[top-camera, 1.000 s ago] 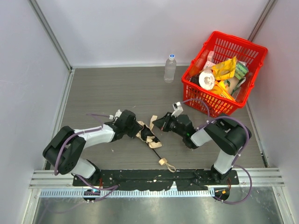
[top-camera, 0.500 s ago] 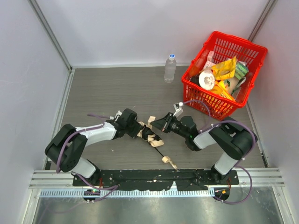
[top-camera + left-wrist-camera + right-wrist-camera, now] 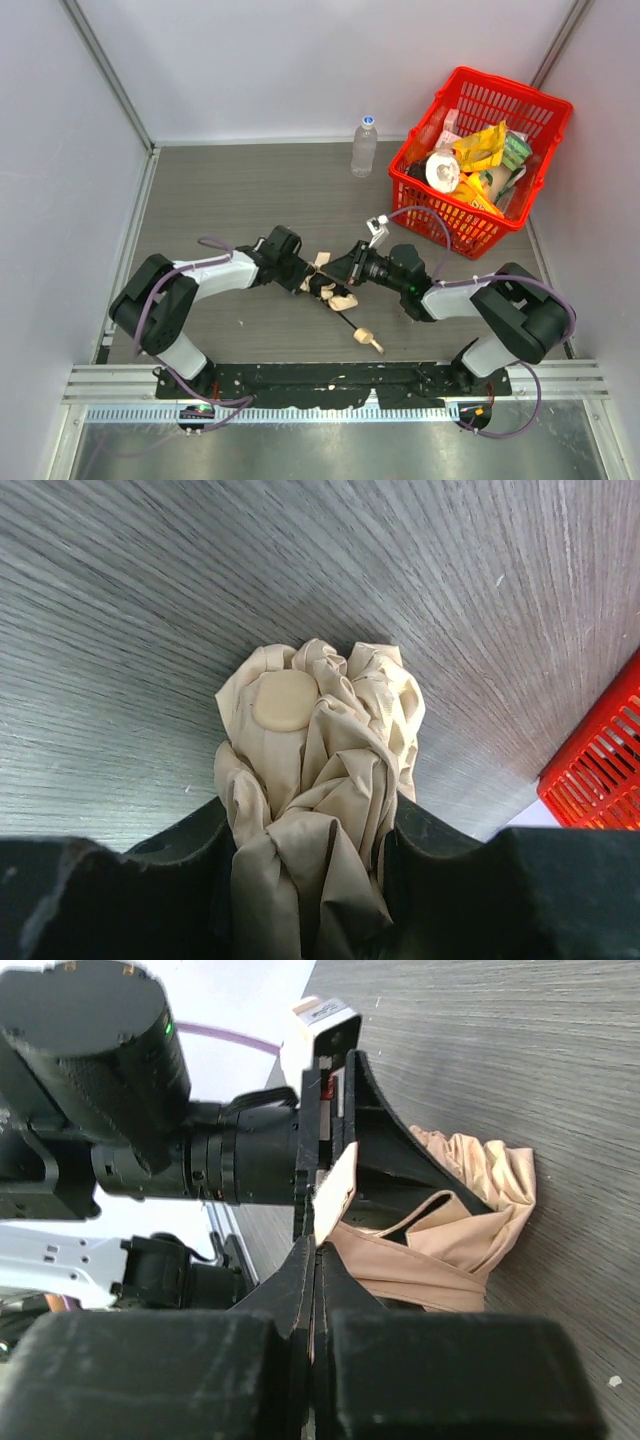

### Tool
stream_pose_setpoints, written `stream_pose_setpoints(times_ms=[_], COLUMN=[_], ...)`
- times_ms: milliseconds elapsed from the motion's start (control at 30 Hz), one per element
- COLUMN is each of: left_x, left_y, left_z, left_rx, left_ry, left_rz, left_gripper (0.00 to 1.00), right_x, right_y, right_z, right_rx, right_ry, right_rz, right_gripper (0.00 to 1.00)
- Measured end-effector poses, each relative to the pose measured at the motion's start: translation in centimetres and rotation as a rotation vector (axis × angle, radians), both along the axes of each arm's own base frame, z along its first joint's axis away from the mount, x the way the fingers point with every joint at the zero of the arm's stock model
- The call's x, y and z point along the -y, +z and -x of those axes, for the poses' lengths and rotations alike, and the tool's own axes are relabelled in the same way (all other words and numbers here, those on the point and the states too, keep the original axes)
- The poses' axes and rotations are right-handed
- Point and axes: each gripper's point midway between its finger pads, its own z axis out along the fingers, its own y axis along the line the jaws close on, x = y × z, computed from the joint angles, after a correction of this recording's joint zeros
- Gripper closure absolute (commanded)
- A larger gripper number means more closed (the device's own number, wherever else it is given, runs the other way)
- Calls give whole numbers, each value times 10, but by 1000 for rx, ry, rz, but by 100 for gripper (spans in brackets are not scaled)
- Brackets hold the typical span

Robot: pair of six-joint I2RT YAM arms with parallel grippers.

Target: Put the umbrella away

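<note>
The folded cream-beige umbrella (image 3: pixel 331 293) lies on the table between the arms. Its thin black shaft (image 3: pixel 347 322) runs toward the near edge and ends in the small beige handle (image 3: pixel 366 337). My left gripper (image 3: pixel 306 281) is shut on the bunched canopy fabric (image 3: pixel 315 750), seen squeezed between its jaws. My right gripper (image 3: pixel 345 272) is shut on the umbrella's flat fabric strap (image 3: pixel 335 1193), whose band runs back round the bundle (image 3: pixel 440 1250). The two grippers sit close together, nearly tip to tip.
A red basket (image 3: pixel 540 120) full of packets and a cup stands at the back right; its corner shows in the left wrist view (image 3: pixel 600 770). A clear water bottle (image 3: pixel 364 146) stands upright left of the basket. Grey walls close in the table.
Both grippers have moved closer together over the umbrella. The right gripper has lifted the strap. The handle has shifted slightly rightward.
</note>
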Motion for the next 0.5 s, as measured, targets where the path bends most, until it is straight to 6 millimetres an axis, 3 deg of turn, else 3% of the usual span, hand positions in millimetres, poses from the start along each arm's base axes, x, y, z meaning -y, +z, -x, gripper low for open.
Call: stream_pose_setpoints(times_ms=[100, 300, 500], left_x=[2, -1, 0], left_y=[0, -4, -3], left_z=[1, 20, 26], left_rx=[-25, -111, -152], left_ry=[-14, -120, -198], left_rz=[-13, -66, -92], left_gripper=[100, 100, 100], right_x=[-7, -31, -40], right_y=[2, -5, -14], right_z=[11, 56, 68], right_rx=[57, 259, 429], right_ry=[54, 220, 306], right_rz=[43, 278, 491], right_gripper=[99, 99, 99])
